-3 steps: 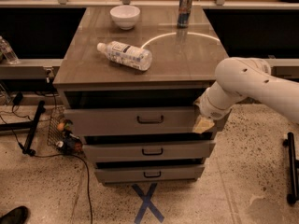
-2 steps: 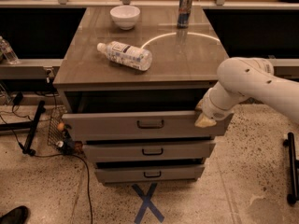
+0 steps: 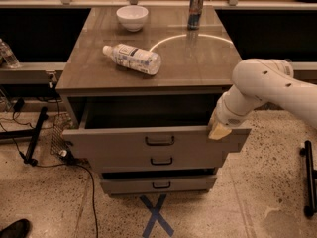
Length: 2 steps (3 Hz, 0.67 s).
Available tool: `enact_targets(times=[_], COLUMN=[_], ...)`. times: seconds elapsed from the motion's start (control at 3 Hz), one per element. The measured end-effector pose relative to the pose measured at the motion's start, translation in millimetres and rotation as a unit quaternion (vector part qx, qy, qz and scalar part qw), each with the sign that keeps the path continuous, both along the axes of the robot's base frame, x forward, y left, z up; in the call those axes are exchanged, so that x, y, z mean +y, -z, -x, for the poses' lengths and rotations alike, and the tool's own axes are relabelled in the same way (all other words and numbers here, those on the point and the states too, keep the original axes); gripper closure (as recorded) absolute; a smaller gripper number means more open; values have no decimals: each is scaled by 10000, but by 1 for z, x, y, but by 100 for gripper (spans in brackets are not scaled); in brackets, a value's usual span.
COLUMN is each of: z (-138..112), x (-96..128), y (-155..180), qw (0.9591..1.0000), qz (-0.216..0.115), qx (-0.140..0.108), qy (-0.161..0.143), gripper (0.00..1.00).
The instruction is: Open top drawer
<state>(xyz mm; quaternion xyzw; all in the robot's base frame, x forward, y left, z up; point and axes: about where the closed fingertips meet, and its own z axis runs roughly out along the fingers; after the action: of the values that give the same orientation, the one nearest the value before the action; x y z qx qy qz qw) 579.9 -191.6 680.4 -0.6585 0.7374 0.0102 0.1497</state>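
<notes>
The top drawer [image 3: 114, 142] is the widest grey-brown front, with a dark loop handle [image 3: 159, 141] at its centre. It stands pulled out from the cabinet, and its dark inside shows behind the front. My gripper [image 3: 218, 129] sits at the drawer's upper right edge, with a yellowish fingertip [image 3: 218, 131] hooked over the rim. The white arm [image 3: 277, 86] reaches in from the right.
Two narrower drawers [image 3: 157, 161] [image 3: 157, 185] sit shut below. On the cabinet top [image 3: 188, 58] lie a plastic bottle [image 3: 132, 59], a white bowl [image 3: 132, 17] and a can [image 3: 195, 4]. A blue tape X [image 3: 156, 216] marks the floor. Cables and a wire basket [image 3: 55, 133] are at left.
The top drawer has slid further out toward the camera, and my gripper has moved with its right edge.
</notes>
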Motion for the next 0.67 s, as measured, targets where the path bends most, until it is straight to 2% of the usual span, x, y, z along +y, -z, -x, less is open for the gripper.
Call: enact_targets(times=[0.33,0.67], z=[29,29], x=[-24,-23], y=[-9,-9], qw=[9995,9995], qz=[234,235], qx=[207,208], qy=[81,81], gripper=[70,37])
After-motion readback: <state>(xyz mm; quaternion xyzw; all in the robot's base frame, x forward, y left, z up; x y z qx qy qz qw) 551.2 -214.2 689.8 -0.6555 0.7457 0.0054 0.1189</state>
